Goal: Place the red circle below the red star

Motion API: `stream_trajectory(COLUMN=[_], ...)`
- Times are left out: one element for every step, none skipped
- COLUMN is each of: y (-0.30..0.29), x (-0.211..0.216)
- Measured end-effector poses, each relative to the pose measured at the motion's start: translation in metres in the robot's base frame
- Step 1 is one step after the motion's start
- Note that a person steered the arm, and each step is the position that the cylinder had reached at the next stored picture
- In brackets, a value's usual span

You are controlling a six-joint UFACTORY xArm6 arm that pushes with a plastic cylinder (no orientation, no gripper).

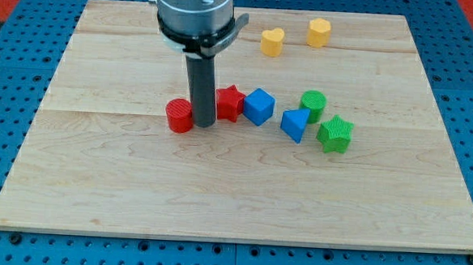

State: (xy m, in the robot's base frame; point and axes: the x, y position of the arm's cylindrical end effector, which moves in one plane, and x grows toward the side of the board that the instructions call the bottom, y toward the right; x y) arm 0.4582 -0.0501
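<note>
Camera view, the only one: a pale wooden board (242, 190) lies on a blue pegboard surface (4, 72). A grey robot arm comes down from the view's top and ends in a straight dark rod. My tip (203, 126) rests on the board between two red blocks. There is no hand or gripper to open or close; the rod holds nothing and can only push.

The red circle (179, 116), a short cylinder, sits just to the view's left of my tip, touching it or nearly so. The red star (230, 102) sits just to the view's right of the rod, slightly higher in the view, and is partly hidden by it. So the circle is level with the star and beside it, not yet below it.

Right of the star, in a loose row, come a blue cube (258, 106), a blue triangular block (294, 124), a green circle (313, 102) and a green star (334, 134). Two yellow blocks, a heart shape (272, 41) and a rounded piece (319, 31), lie well apart near the view's top.

To do this step well, my judgement is that my tip should go round to the circle's upper left side, then push it down and to the view's right. That should be done in short strokes, aimed through the circle's middle so that it does not roll off the rod. The rod should stay clear of the star, which is very close and could easily be knocked away.
</note>
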Motion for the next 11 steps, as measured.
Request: stream_trajectory(y=[-0.012,-0.007,-0.065,-0.139,-0.158,-0.131,-0.093,-0.088,-0.097,-0.042,0.004], x=[0.0,0.023,0.032,0.007,-0.027,-0.018,0.003,0.006,-0.019,-0.017,0.0])
